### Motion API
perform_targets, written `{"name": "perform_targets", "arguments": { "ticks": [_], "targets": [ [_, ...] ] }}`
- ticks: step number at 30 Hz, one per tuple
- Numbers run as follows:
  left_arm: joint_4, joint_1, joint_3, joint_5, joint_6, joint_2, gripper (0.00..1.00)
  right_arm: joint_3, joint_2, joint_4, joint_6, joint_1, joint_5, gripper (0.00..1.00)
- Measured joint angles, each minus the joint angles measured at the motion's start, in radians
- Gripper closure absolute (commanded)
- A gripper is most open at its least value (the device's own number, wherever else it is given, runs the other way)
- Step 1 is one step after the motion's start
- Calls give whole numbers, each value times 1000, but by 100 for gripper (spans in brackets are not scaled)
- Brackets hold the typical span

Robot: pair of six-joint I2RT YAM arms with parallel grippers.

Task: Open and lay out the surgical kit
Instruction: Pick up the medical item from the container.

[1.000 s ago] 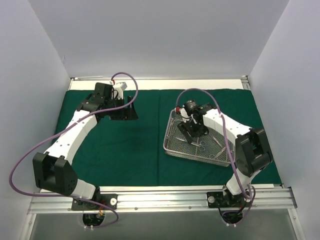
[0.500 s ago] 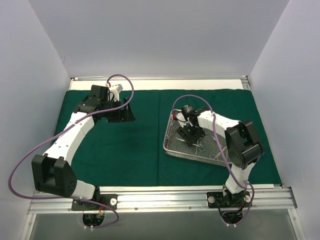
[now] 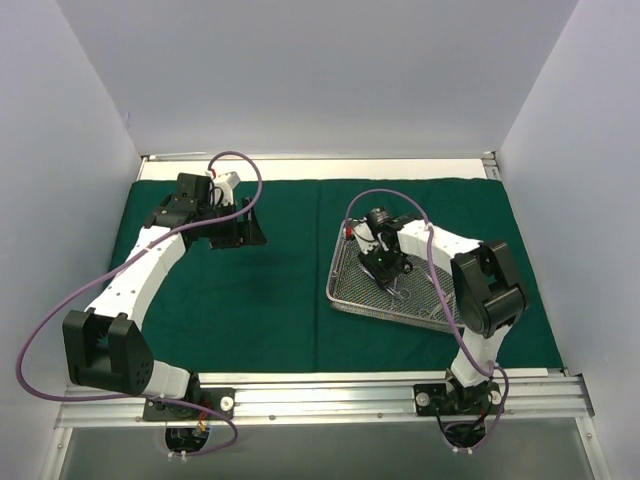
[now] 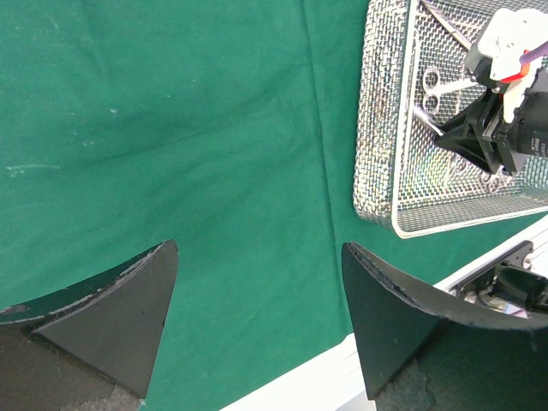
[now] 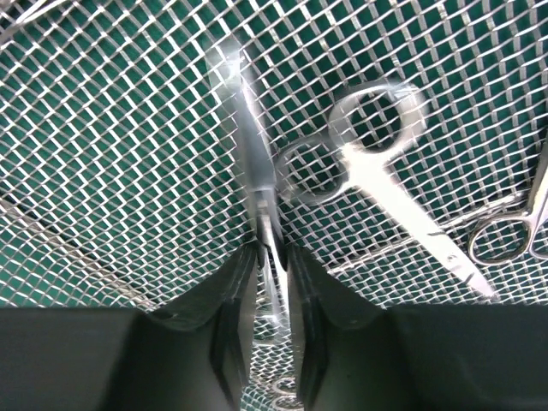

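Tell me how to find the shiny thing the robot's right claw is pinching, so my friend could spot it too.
Find the big green cloth, then the silver wire tray lying on its right half. Inside the tray, the right gripper pinches a slim, straight steel tool. Unlike the scissors right beside it, it has no finger rings.

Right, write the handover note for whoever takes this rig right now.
Left end effector: open, empty, hovering over the drape, left of the tray.
Right end effector: down in the tray, closed on a slim steel instrument that appears to lie on the mesh.
A pair of scissors lies beside it in the tray.
Done: drape spread flat, tray uncovered.
Left: lift the instruments out and lay them on the drape.
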Motion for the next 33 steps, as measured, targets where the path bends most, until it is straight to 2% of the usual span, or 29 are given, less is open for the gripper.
{"name": "perform_targets", "arguments": {
  "ticks": [2, 6, 7, 10, 14, 21, 27, 33],
  "targets": [
    [2, 2, 0, 6, -4, 0, 14, 0, 0, 3, -11, -10, -14, 94],
    [2, 3, 0, 14, -9, 0, 14, 0, 0, 2, -26, -23, -39, 97],
    [2, 4, 0, 15, -10, 0, 14, 0, -2, 2, -26, -23, -39, 100],
    [2, 7, 0, 20, -12, 0, 14, 0, -6, -1, -26, -23, -38, 100],
    [2, 9, -2, 26, -14, 0, 7, 0, -16, -24, -22, -22, -27, 100],
    [2, 11, -1, 30, -40, 37, 6, 34, -79, -103, 17, -23, 31, 100],
    [5, 11, 0, 29, -98, 50, 6, 102, -186, -129, 102, -24, 43, 100],
    [39, 8, 0, 40, -164, 50, 5, 213, -195, -151, 238, -23, 23, 100]
  ]
}}
